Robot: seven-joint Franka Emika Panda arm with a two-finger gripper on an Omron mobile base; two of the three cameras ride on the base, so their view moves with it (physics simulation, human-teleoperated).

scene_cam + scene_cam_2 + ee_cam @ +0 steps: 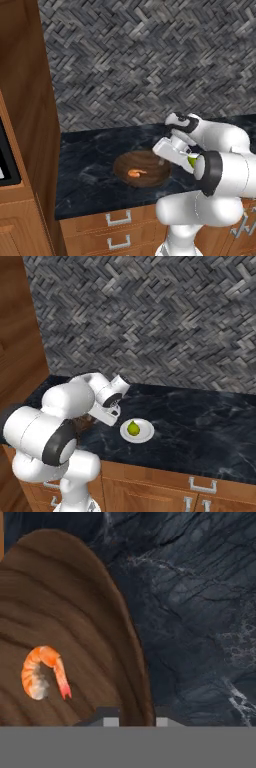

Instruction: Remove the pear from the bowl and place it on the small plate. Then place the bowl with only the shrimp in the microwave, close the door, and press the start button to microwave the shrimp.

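**One bowl, one shrimp left in it: rim grip on wood**

Position. The bowl (pixel 121 169) sits on the dark marble surface (pixel 200 426), near its front edge. The shrimp (pixel 135 173) lies in the bowl's floor, left of centre. The pear (pixel 133 428) stands on the small plate (pixel 145 435), just beside the bowl's right side.

Pincer. The pincer (pixel 136 722) is at the bowl's right-hand rim. In the hand view one tip stands inside the wall and one outside, with the wood filling the gap between them. I read it as pressed onto the rim.

Handling, judged.
- Bowl: turned wood, stiff, probably light for its width. It should not crush or chip.
- A wide, shallow bowl held at one edge will want to sag on the far side. Hold it deep on the wall and carry it level.
- The wall slopes, so the tips could slide up and off. Smooth grain gives little bite.
- Shrimp: small, loose, curved. It will roll or slip toward the low side if the bowl tips.

Views compared.
- Left base view: whole bowl, shrimp and the hand over the rim. Here the forearm covers most of the pear and plate.
- Right base view: pear and plate are plain, but the arm covers the bowl.
- Hand view: the rim between the tips, and the shrimp in detail.
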